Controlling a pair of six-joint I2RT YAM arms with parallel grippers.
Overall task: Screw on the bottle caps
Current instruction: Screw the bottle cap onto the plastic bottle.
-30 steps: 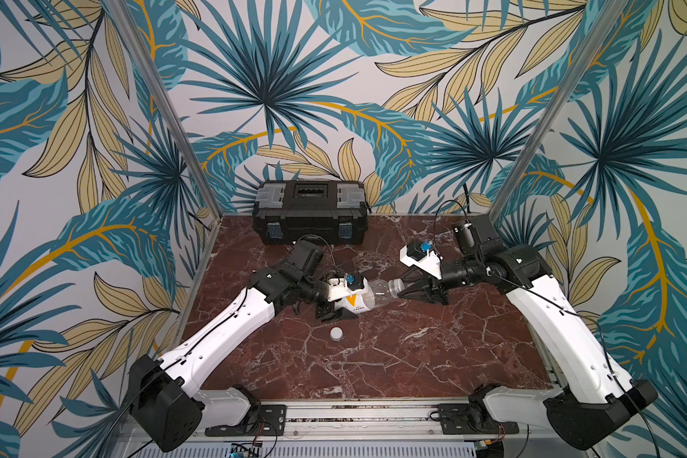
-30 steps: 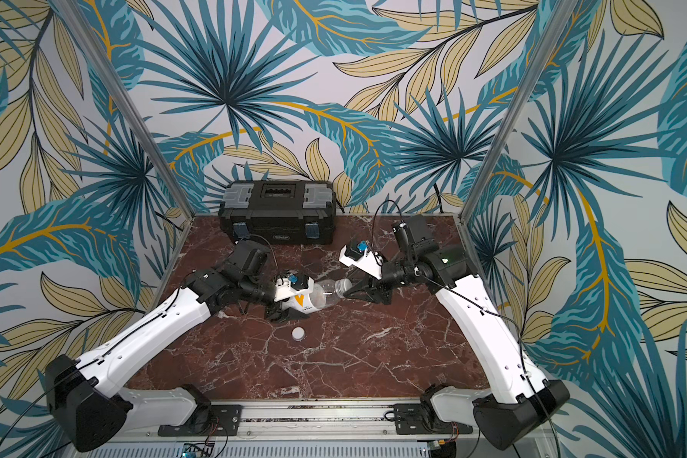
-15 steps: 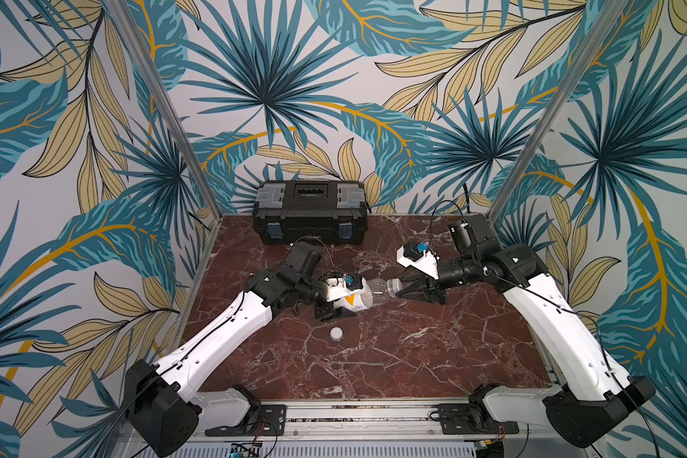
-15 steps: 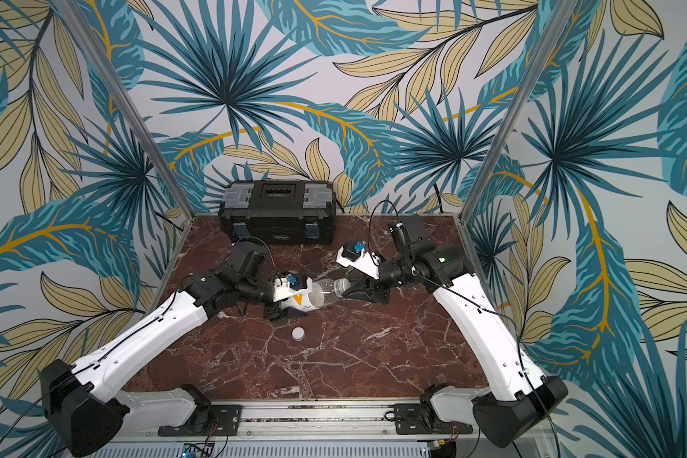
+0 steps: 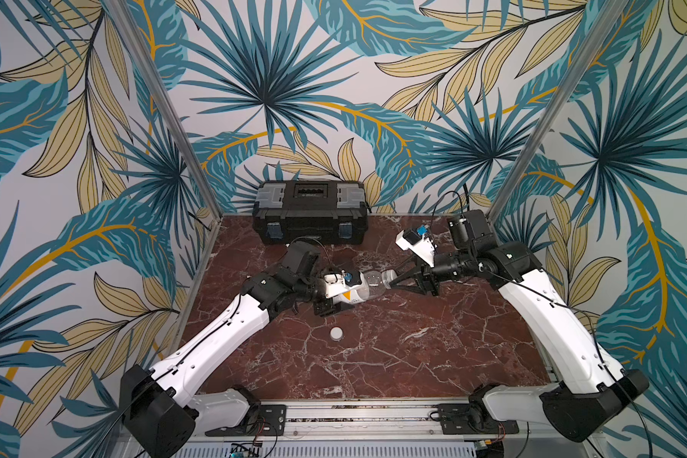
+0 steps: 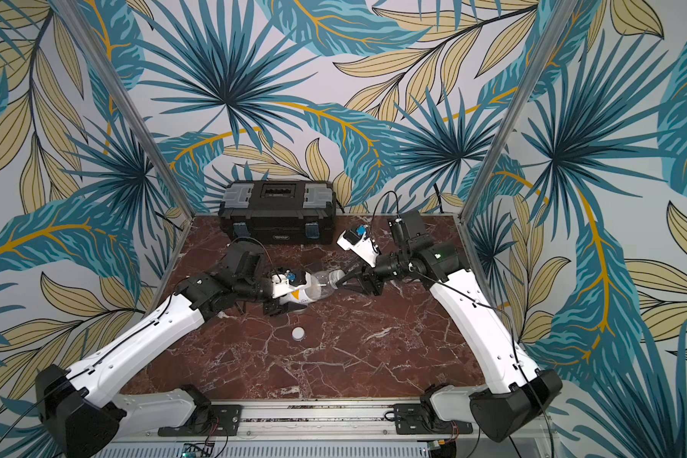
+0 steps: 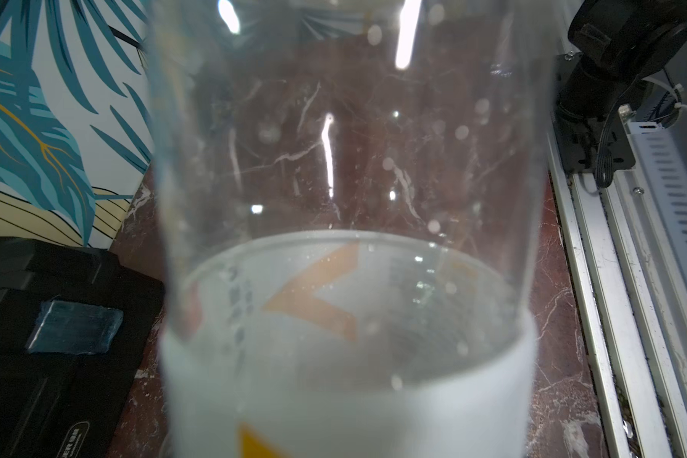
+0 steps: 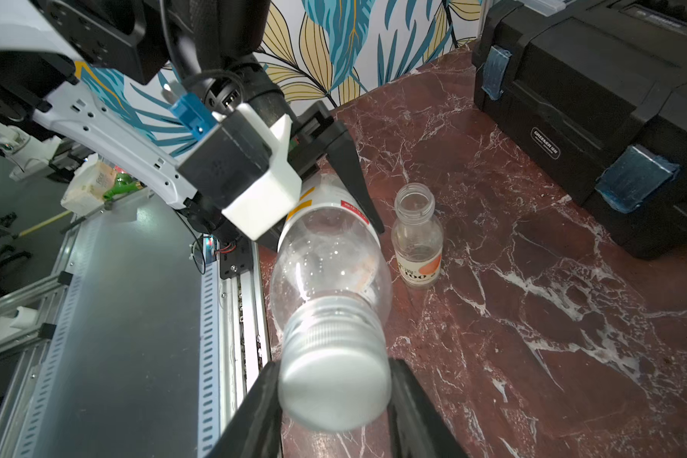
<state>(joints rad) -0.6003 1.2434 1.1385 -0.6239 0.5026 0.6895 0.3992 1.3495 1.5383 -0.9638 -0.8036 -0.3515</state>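
The left tool (image 5: pixel 348 295) clamps the bottle (image 8: pixel 330 257) sideways, presenting its neck to the right tool (image 8: pixel 334 366), which pinches the cap (image 8: pixel 334 396), likely to twist it tight.

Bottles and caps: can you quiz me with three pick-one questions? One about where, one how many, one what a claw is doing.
1. Where is the loose small round white plastic cap? A) on the dark red marble table B) on a bottle C) in a claw
2. How many clear plastic bottles show in the right wrist view? A) one B) four C) two
3. The right claw is: A) wide open B) shut on the ribbed white screw cap C) out of view
Answers: 1 A, it lies alone there. 2 C, the small clear orange-marked bottle and the large clear white-labelled bottle in the left claw. 3 B, it pinches the cap at that bottle's neck.
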